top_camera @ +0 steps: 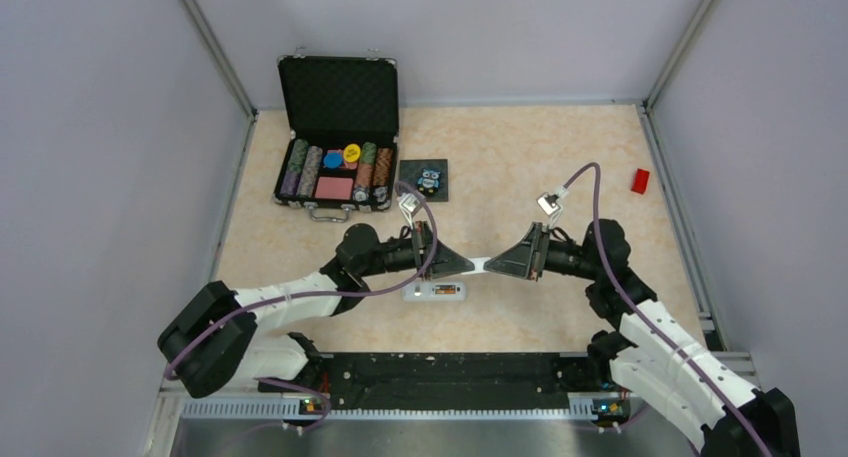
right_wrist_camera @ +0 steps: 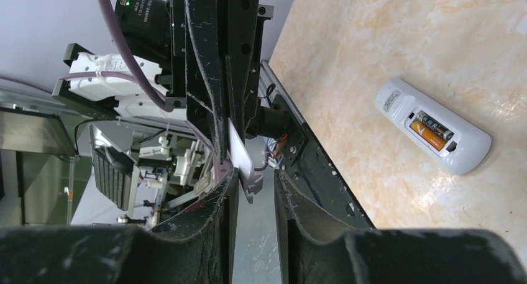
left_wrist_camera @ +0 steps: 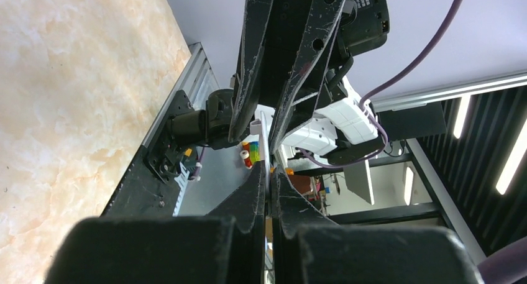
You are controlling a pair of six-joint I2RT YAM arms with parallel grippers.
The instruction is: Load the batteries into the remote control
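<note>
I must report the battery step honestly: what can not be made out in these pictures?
1. Button face of the remote control: turned down to the table, right wrist view.
2. Polarity marks on the batteries: too small, right wrist view.
3. Shape of the thin white plate: edge-on in left wrist view, its end hidden between the jaws of the left gripper.

Top view high behind the arm bases, looking down over the table (top_camera: 560,157), left wrist view close on the right gripper (left_wrist_camera: 261,135), right wrist view close on the left gripper (right_wrist_camera: 233,138), remote control (right_wrist_camera: 473,151) shared with top view.
</note>
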